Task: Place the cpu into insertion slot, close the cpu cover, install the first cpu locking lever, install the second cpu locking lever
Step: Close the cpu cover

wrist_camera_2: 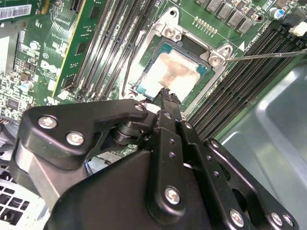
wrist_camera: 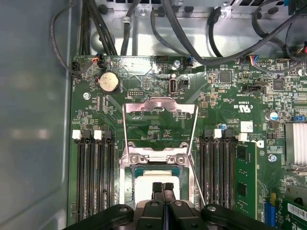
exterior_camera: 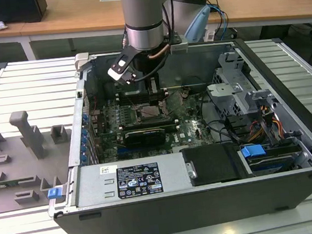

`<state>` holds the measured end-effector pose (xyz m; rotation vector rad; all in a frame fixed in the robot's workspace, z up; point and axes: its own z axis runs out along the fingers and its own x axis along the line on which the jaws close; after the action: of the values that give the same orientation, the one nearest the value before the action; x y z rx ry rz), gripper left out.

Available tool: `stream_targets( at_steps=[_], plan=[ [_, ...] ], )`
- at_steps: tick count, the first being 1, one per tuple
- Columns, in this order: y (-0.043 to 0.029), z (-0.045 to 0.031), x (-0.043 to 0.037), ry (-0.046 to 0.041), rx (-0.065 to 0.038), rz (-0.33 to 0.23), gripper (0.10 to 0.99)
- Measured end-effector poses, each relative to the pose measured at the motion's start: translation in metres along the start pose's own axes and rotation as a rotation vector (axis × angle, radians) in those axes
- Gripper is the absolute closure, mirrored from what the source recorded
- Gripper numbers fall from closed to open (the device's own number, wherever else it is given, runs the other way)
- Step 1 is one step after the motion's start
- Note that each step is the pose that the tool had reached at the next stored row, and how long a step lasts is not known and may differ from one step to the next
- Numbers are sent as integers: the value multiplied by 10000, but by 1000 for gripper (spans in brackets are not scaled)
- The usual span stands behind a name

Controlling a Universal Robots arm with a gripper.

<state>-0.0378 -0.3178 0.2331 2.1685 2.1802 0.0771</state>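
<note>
The cpu [wrist_camera: 156, 178] lies flat in its socket on the green motherboard, its pale metal top [wrist_camera_2: 175, 72] showing. My gripper [wrist_camera: 162, 186] is shut, its black fingertips [wrist_camera_2: 165, 94] together right over the chip's near edge, at or just above its top. The cpu cover [wrist_camera: 160, 102] stands swung open beyond the socket, with the board visible through its square opening. A thin locking lever [wrist_camera: 196, 182] sticks up loose beside the socket, and one such rod [wrist_camera_2: 268, 53] juts out past the socket corner. In the exterior view the gripper [exterior_camera: 154, 90] reaches down into the open case [exterior_camera: 292, 136].
Black memory slots [wrist_camera: 93, 182] flank the socket on both sides. A long black card [exterior_camera: 144, 135] sits just in front of it. A drive cage [exterior_camera: 234, 89] and cables [exterior_camera: 257, 126] fill the exterior view's right. Grey fixtures [exterior_camera: 29, 136] stand outside the case on the left.
</note>
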Motion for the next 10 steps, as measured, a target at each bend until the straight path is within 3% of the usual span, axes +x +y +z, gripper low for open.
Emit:
stream_targets(
  at_steps=[3, 7, 10],
  plan=[
    [25, 1, 0, -3, 2, 0, 980],
    [33, -101, -2, -4, 2, 0, 980],
    [57, -105, -1, -2, 5, 0, 980]
  ],
)
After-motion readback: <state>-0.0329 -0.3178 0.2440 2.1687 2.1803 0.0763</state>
